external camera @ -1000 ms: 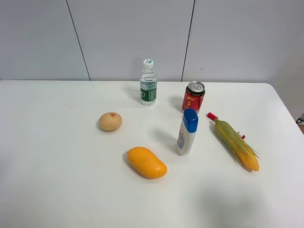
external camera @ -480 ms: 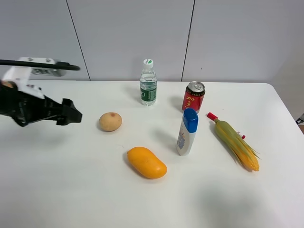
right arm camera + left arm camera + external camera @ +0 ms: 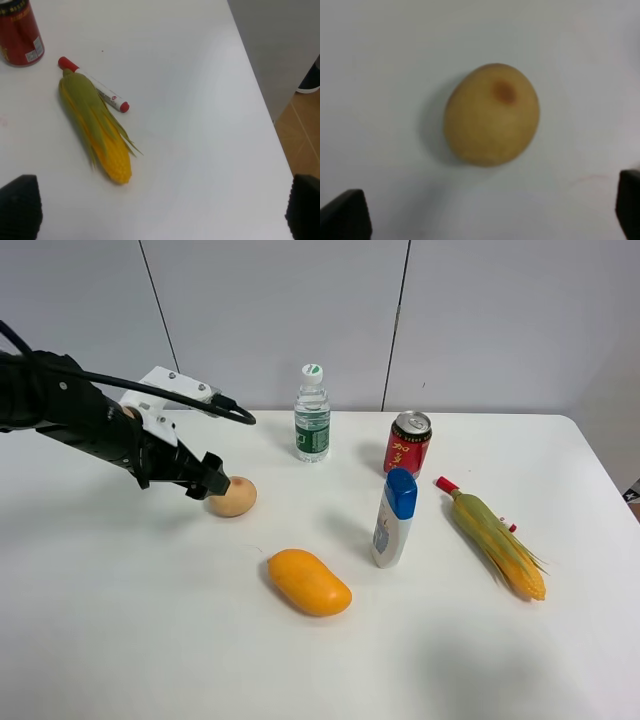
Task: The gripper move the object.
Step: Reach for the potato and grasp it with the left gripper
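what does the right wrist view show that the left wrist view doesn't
Only the right wrist view: a corn cob beside a red-capped marker, a red can, the edge of the table and floor beyond. Only the left wrist view: the round tan object with its reddish spot. Both: the white table, and an open gripper with dark fingertips wide apart, the right gripper and the left gripper.

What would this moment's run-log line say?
stage: pre-grasp | left pincer: open, at potato, not gripping | right pincer: open, empty | potato: on table
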Motion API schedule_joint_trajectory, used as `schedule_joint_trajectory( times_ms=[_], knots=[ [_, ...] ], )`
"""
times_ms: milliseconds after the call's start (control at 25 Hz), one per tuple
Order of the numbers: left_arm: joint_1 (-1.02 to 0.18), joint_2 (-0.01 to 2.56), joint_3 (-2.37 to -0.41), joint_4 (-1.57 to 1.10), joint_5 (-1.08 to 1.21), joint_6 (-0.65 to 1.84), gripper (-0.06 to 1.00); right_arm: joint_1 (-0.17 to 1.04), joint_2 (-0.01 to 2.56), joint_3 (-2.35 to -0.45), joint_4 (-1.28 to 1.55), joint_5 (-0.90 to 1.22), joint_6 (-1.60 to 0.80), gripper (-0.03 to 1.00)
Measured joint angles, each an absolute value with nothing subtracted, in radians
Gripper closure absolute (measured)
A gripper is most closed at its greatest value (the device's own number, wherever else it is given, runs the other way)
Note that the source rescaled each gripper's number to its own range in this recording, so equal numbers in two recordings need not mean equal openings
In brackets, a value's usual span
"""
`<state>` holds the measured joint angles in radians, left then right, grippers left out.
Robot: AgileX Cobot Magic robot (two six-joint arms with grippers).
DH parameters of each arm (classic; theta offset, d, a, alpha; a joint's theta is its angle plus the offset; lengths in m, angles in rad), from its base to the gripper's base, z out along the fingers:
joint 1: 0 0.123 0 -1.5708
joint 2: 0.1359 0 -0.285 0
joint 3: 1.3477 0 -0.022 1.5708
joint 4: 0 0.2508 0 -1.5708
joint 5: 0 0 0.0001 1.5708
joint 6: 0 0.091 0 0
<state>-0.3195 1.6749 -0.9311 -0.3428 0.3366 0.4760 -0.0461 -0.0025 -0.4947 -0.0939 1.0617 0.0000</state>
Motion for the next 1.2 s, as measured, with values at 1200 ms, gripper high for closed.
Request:
schedule_joint_trajectory(
  times_ms=[1200],
  knots=[
    [-0.32, 2.009, -1.082, -0.478, 0.188, 0.55, -0.06, -0.046, -0.002, -0.495, -0.094, 1.062, 0.0, -0.03]
  ],
)
